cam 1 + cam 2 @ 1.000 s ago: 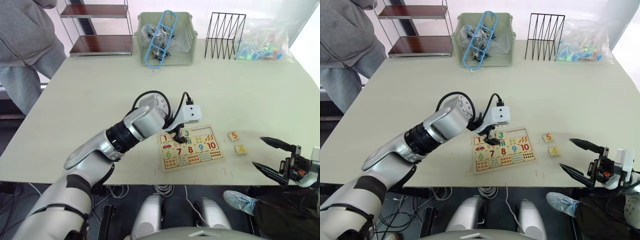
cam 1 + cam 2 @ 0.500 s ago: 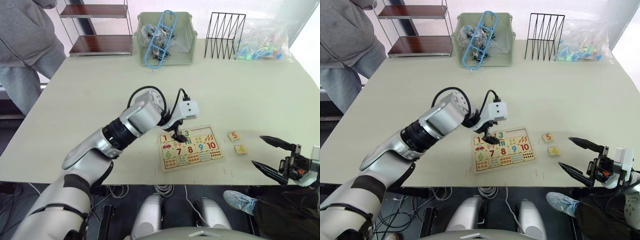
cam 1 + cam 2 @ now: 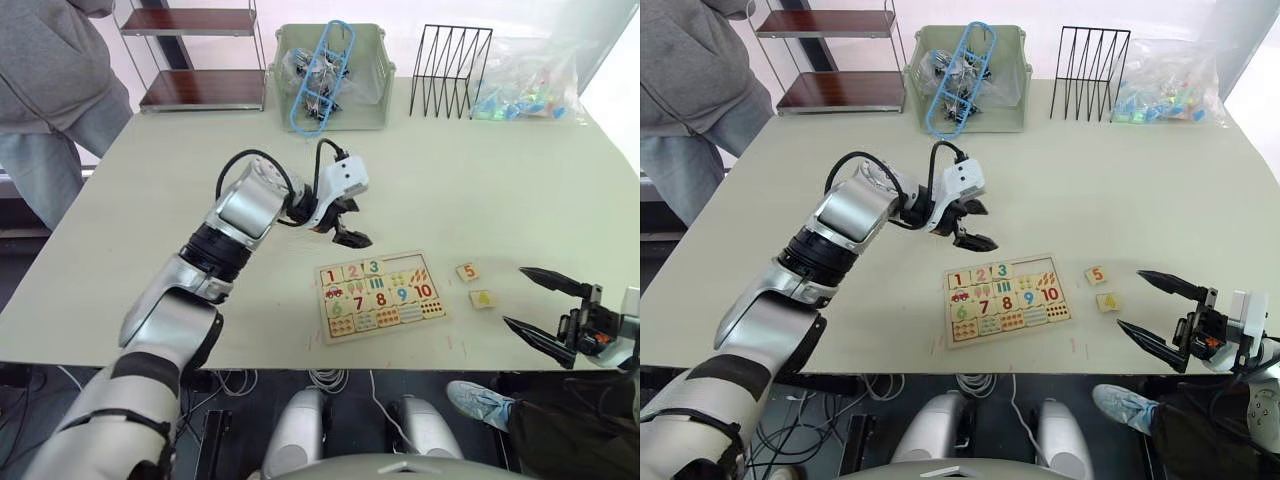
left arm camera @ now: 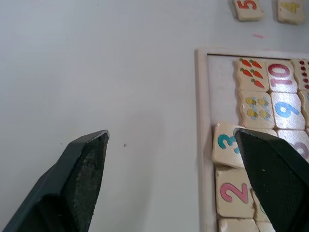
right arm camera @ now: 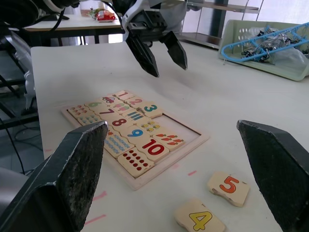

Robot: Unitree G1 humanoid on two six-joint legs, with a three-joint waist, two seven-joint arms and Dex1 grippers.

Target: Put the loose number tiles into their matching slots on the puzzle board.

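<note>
The puzzle board [image 3: 380,296] lies near the table's front edge. Its top row holds tiles 1 [image 3: 330,276], 2 [image 4: 234,192] and 3 [image 4: 226,144], and tile 3 sits slightly askew. Two loose number tiles rest on the table right of the board: tile 5 [image 3: 466,271] and tile 4 [image 3: 482,298]. My left gripper [image 3: 352,238] hovers open and empty above the table, just behind the board's back-left corner. My right gripper [image 3: 545,306] is open and empty at the front right, a short way right of tiles 4 [image 5: 199,221] and 5 [image 5: 230,186].
A green basket [image 3: 375,110] with a blue hanger, a black wire rack [image 3: 450,70] and a plastic bag of coloured pieces [image 3: 530,90] line the table's far edge. A person in grey [image 3: 50,80] stands at the far left beside a shelf [image 3: 195,60].
My left gripper has lifted off the board's top row and drawn back and to the left, open, uncovering tile 2. The right gripper has stayed put.
</note>
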